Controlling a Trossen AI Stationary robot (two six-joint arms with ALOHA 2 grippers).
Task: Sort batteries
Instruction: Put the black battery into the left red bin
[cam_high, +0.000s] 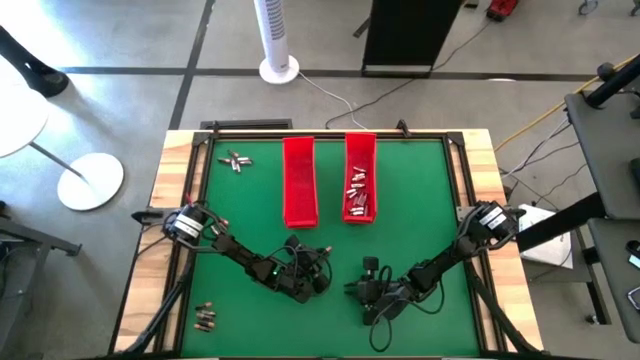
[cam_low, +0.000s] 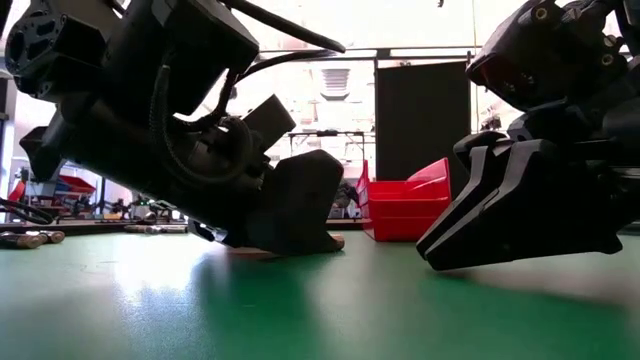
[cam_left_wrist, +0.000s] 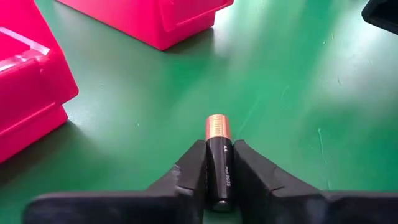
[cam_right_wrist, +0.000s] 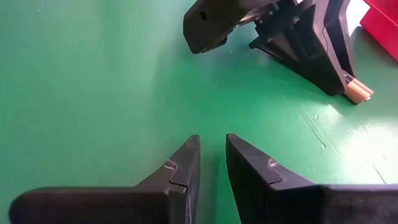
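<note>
Gripping one dark battery (cam_left_wrist: 220, 163) with a copper end, your left claw (cam_left_wrist: 220, 180) has its fingers closed on the cell's black body, the copper tip poking out ahead of the fingertips; the cell lies low over the green table (cam_high: 420, 200), near the front middle, well short of the trays. From the right wrist view you can see that same copper tip (cam_right_wrist: 359, 92) sticking out of the left claw. As for progress, you're partway: the right-hand red tray (cam_high: 360, 178) already holds a cluster of batteries (cam_high: 357, 192), while the left-hand red tray (cam_high: 299, 180) looks bare from above. A small group of loose cells (cam_high: 236, 160) still sits near the table's far left corner, and another few (cam_high: 205, 318) lie at the near left edge, so several picks remain. Your right claw (cam_right_wrist: 212, 163) rests low over the table just beside the left one, its fingers parted only narrowly and holding nothing. The held cell likely goes to a tray next; which one I can't say for certain.
</note>
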